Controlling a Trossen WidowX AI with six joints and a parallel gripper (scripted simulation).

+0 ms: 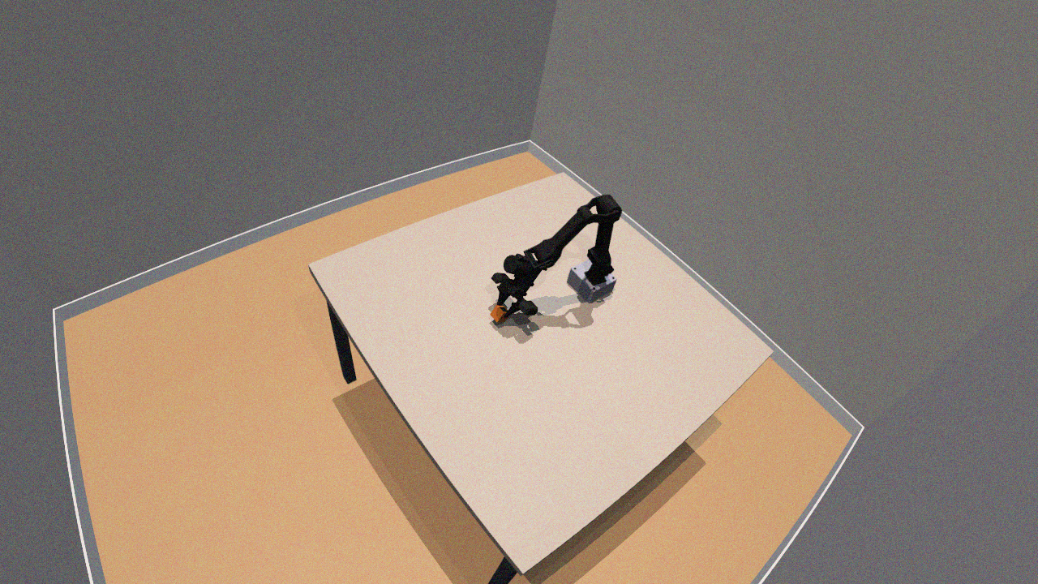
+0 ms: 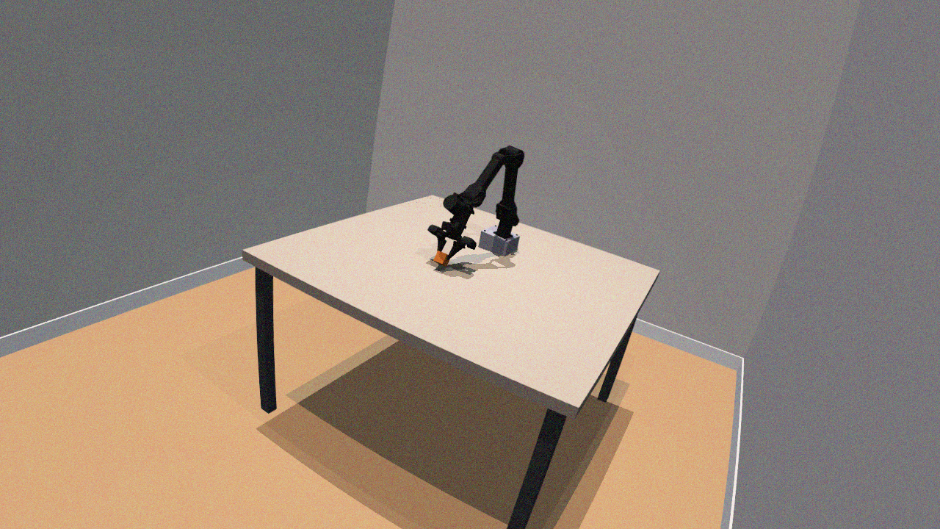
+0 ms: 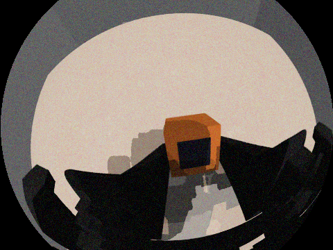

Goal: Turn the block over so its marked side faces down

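Observation:
The orange block [image 1: 498,313] [image 2: 440,258] [image 3: 187,129] is held tilted between the fingertips, just above the table [image 1: 551,406] [image 2: 420,302] [image 3: 173,62]. A dark square mark [image 3: 194,153] shows on the block's side that faces the wrist camera, back toward the gripper's palm. My gripper [image 1: 500,311] [image 2: 443,255] [image 3: 191,144] is shut on the block, one finger on each side, and the fingers slant down and outward from the arm. The block's far side and underside are hidden in the wrist view. Whether a lower edge of the block touches the table I cannot tell.
The arm's grey base [image 1: 592,281] [image 2: 499,240] stands on the table behind the gripper, toward the far edge. The arm's shadow falls on the table under and beside the block. The near table edge lies beyond the block, away from the base.

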